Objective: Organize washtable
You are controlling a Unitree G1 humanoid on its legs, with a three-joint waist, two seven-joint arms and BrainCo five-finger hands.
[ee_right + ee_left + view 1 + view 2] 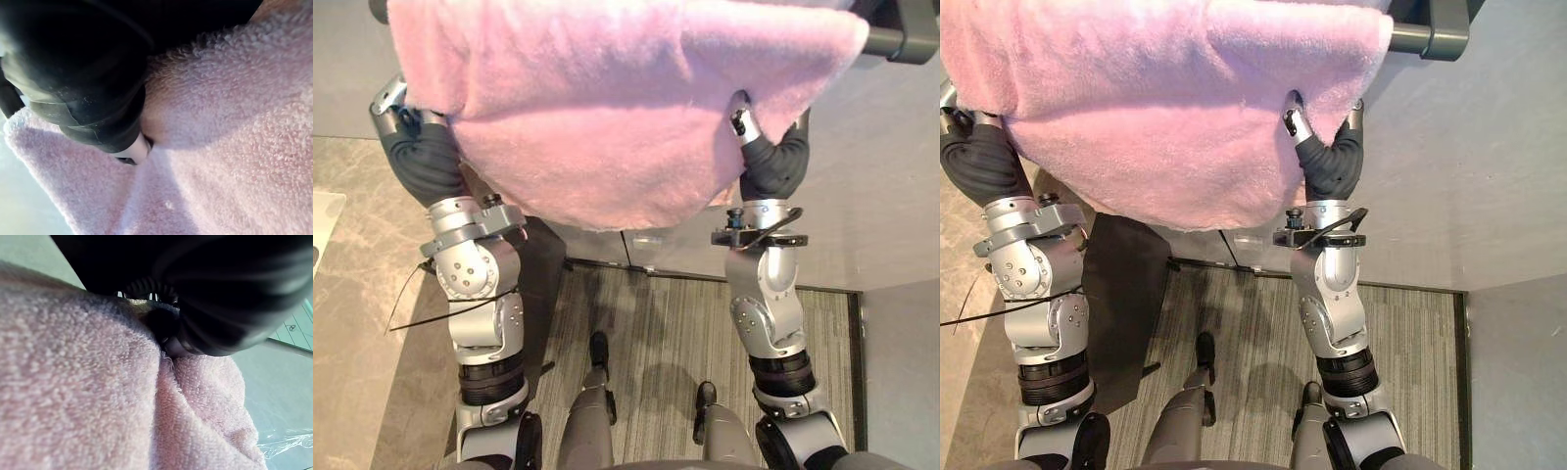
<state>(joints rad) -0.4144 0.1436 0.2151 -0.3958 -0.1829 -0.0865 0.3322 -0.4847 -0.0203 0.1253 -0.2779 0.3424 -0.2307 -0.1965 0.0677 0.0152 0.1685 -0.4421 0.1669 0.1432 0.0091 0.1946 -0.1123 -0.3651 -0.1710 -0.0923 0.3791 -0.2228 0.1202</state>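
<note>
A fluffy pink towel (607,108) hangs wide across the upper part of both eye views. It lies over a dark rail whose end sticks out at the upper right (906,39). My left hand (423,162) is raised at the towel's left side, its dark ribbed cover pressed against the cloth. On the towel's right side my right hand (775,164) is raised the same way. In the left wrist view the towel (73,396) creases right against the left hand's dark cover (220,293). The right wrist view shows the cloth (234,147) bunched against the right hand's cover (73,73).
A beige stone counter (352,294) runs along the left, with a pale object at its edge (323,220). A striped grey mat (675,333) covers the floor below. A plain grey wall (891,176) stands to the right.
</note>
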